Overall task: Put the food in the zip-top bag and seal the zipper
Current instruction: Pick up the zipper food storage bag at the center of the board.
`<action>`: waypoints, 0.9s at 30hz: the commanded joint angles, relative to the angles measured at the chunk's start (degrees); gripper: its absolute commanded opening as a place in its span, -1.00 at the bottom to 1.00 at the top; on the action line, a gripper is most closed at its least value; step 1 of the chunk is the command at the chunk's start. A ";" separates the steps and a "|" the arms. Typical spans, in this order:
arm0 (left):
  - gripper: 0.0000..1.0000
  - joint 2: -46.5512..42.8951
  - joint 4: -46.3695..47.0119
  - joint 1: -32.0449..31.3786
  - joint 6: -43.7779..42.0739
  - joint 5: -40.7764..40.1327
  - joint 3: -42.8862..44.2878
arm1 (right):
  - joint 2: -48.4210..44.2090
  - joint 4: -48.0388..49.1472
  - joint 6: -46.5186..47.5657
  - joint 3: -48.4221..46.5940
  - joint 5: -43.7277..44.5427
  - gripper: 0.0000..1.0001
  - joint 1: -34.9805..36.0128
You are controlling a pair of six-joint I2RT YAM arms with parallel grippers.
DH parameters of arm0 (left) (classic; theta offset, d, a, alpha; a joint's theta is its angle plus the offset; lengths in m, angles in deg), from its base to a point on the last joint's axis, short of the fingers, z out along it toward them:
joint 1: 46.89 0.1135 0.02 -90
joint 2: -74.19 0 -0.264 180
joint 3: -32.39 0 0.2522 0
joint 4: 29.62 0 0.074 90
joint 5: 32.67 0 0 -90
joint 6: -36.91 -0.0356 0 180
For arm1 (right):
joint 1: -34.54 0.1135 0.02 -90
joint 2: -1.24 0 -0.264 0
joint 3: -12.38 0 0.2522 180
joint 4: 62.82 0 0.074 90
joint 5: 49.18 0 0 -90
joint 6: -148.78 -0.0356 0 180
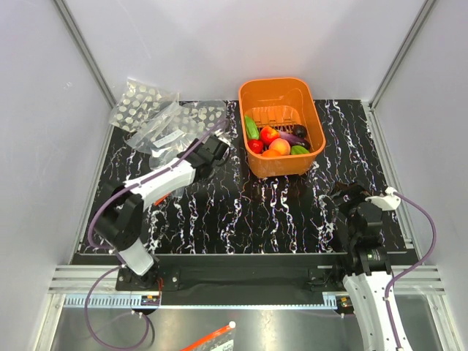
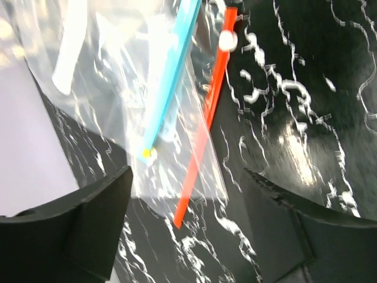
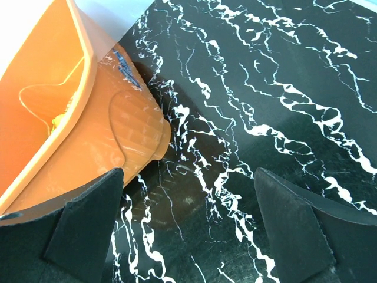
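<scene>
At the near right of the marbled black table (image 1: 241, 212), the right gripper (image 1: 345, 196) is seen with its 2 fingers (image 3: 82, 230) spread apart and nothing between them. It is held above bare tabletop, just beside the near corner of the orange basket (image 3: 118, 130).

Farther back on the left, the left gripper (image 1: 212, 150) is stretched out over a heap of clear bags. It is released too, its jaws wide apart and nothing grasped. Between its fingers (image 2: 88, 224) the zip-top bag (image 2: 118, 100) is seen lying flat on the table, its zipper (image 2: 171, 76) running away from the camera. A red strip (image 2: 206, 118) of another clear bag lies just beside the zipper, on its right.

The food (image 1: 278, 139) is piled inside the basket at the far centre. 2 packets with white dots (image 1: 139, 102) lie at the far left corner.
</scene>
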 commanded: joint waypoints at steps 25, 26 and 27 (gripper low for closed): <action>0.25 14.77 28.84 7.82 -16.03 -5.22 0.19 | 1.65 4.12 1.68 0.80 -3.65 1.00 0.31; 0.21 14.95 28.84 7.91 -16.29 -5.31 0.37 | 1.65 4.12 1.59 0.80 -3.56 0.99 0.31; 0.19 15.12 29.02 7.91 -16.38 -5.48 0.37 | 1.65 4.38 1.68 0.80 -3.56 0.99 0.31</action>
